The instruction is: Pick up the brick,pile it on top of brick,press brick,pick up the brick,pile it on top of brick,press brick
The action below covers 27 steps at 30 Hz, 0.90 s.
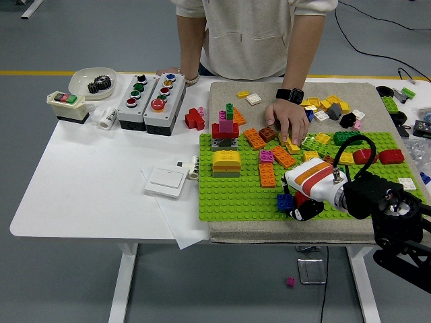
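Observation:
The green baseplate lies on a beige mat. Near its front edge my right hand, white with an orange stripe, is low over the plate. Its black fingers curl around a small red brick, mostly hidden under the palm. A blue brick is held at the fingertips, on the hand's left side. Further left stand a yellow-and-grey stack and a taller red, pink and green stack. Orange bricks lie between them and my hand. My left arm does not show.
A person stands at the far side, one hand resting on loose bricks at the plate's back edge. Loose bricks cover the mat's back right. Two button boxes, a bowl of gears and a white switch sit on the table's left.

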Available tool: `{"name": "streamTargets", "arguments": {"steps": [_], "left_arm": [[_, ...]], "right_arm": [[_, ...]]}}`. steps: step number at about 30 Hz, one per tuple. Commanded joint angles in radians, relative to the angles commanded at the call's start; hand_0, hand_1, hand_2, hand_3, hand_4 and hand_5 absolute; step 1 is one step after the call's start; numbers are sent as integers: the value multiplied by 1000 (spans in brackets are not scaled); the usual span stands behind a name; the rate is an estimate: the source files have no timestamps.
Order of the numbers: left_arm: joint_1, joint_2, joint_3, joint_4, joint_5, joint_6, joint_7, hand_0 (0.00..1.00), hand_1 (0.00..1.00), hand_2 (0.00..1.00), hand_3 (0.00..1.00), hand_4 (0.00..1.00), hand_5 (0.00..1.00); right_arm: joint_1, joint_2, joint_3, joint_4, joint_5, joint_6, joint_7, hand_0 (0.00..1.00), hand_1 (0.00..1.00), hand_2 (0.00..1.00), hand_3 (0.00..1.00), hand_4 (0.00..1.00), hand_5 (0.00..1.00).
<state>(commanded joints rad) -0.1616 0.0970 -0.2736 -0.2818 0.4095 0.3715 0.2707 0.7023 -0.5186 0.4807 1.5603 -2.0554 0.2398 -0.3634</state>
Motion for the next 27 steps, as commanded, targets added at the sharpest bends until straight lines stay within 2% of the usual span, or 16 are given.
{"name": "streamTargets", "arguments": {"steps": [8, 20, 27], "left_arm": [[-2, 0, 2, 0, -4, 0, -2, 761, 724, 732, 588, 642, 660], [-7, 0, 6, -1, -12, 1, -4, 762, 723, 732, 587, 642, 660], [-7, 0, 6, -1, -12, 0, -4, 762, 723, 732, 588, 642, 660]], "right_arm": [[3, -4, 15, 5, -3, 1, 1, 107, 20, 112, 467, 771, 353], [8, -1, 16, -32, 4, -3, 12, 107, 20, 112, 467, 769, 356], [9, -4, 15, -29, 8, 3, 16, 107, 20, 112, 467, 767, 356]]}}
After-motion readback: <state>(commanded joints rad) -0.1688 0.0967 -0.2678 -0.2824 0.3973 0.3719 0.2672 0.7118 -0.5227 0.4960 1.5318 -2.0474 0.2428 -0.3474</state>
